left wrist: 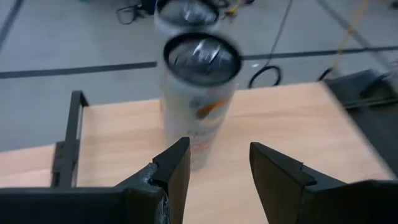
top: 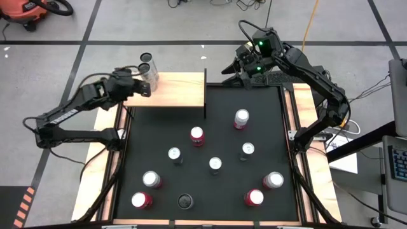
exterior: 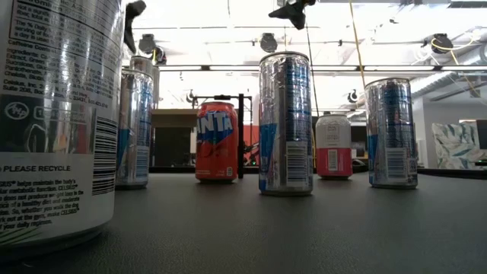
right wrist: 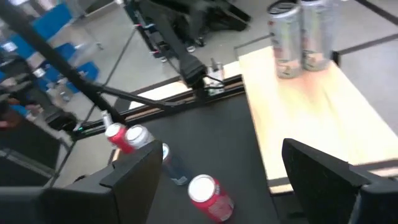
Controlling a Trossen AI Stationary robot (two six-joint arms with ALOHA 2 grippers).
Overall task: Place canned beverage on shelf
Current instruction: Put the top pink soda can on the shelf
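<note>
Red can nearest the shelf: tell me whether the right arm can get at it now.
Probably yes. The red can stands alone on the mat, nothing crowds it, and the right gripper hangs open and empty above the mat's far edge.

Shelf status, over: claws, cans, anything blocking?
Left claw open at shelf, nothing held. Two cans upright on the shelf's left end. Right claw open, empty, near shelf's right end. Nothing blocking.
</note>
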